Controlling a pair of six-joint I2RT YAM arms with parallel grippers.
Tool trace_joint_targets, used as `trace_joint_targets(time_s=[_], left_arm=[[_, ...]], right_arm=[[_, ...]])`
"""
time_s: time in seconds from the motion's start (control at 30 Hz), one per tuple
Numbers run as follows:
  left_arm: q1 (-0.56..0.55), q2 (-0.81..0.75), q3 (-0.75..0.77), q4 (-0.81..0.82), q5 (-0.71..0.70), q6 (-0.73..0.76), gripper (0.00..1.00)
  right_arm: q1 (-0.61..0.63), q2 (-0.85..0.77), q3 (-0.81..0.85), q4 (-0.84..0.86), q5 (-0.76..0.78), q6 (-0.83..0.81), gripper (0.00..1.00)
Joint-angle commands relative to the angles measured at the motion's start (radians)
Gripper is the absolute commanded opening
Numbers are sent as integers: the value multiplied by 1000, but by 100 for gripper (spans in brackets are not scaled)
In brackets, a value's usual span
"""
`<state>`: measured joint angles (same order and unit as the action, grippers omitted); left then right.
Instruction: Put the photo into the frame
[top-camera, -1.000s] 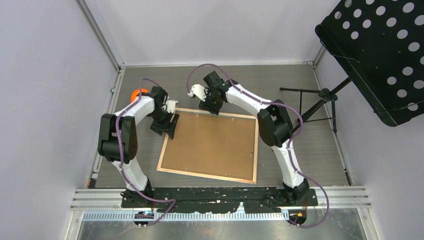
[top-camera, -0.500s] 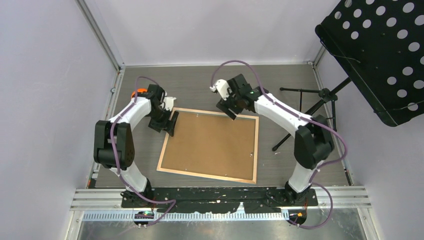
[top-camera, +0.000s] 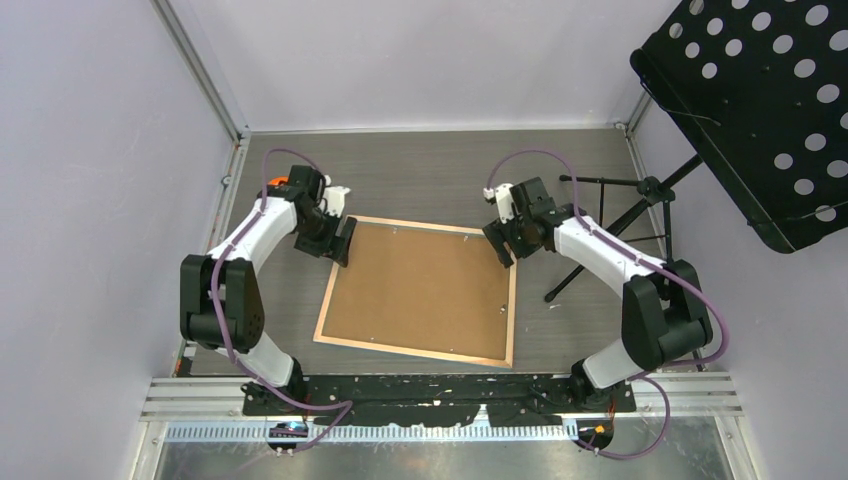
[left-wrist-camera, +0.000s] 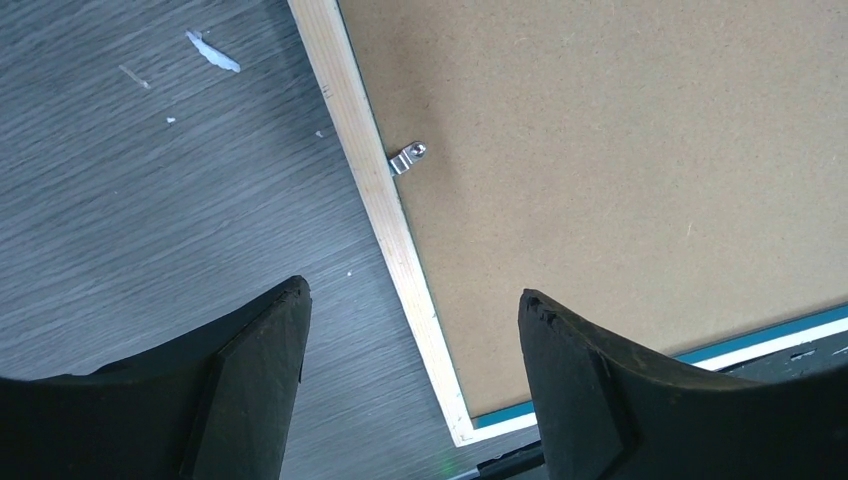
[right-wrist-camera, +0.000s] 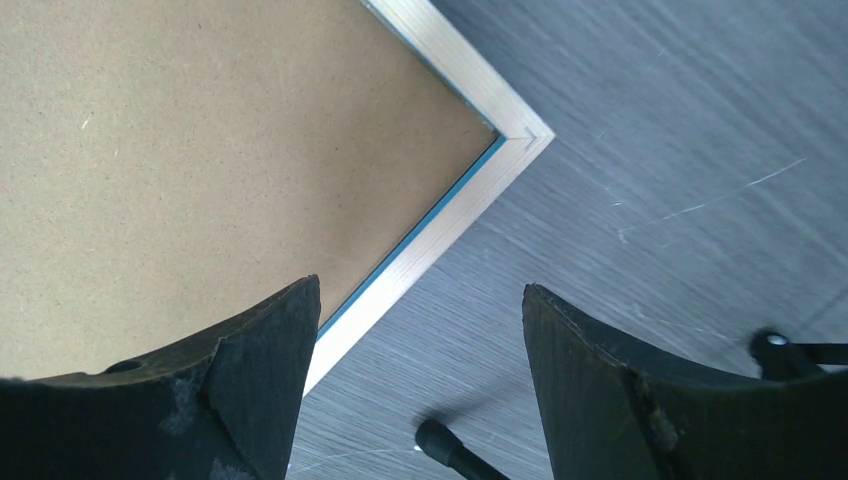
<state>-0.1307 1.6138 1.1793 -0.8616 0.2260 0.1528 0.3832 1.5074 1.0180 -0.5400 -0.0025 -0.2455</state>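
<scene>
The frame (top-camera: 410, 351) lies face down in the middle of the grey desk (top-camera: 420, 175), its pale wood back up, slightly turned against the desk's edges. A brown backing board (top-camera: 420, 285) fills it. The photo shows in no view; whether it sits under the board cannot be told.

The left pincer (left-wrist-camera: 412, 292) hangs over the frame's upper left corner in the top view. Its two black fingers stand wide apart, one over bare desk and one over the board, with nothing between them but the wood rim below. A small metal clip (left-wrist-camera: 407, 157) sits on that rim, reaching onto the board. A thin blue line runs along the rim's inner side.

The right pincer (right-wrist-camera: 420, 285) hangs over the upper right corner, also spread wide and holding nothing.

At the upper right stands a black perforated music stand (top-camera: 760, 110), its legs on the desk near the right arm. A small orange object (top-camera: 278, 180) behind the left arm is mostly hidden.
</scene>
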Motion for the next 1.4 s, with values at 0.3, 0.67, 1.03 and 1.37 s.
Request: trace_joint_targets(time_s=[0.3, 0.67, 1.03, 1.37], left_arm=[[5, -40, -12, 27, 34, 22, 76], [5, -32, -15, 27, 43, 22, 77], [5, -49, -17, 34, 71, 25, 77], [-33, -114, -25, 73, 167, 49, 77]], right_arm=[[-158, 76, -46, 99, -213, 150, 64], [-175, 123, -50, 108, -259, 166, 63], [-175, 176, -40, 110, -265, 169, 43], [-175, 281, 73, 88, -304, 181, 15]])
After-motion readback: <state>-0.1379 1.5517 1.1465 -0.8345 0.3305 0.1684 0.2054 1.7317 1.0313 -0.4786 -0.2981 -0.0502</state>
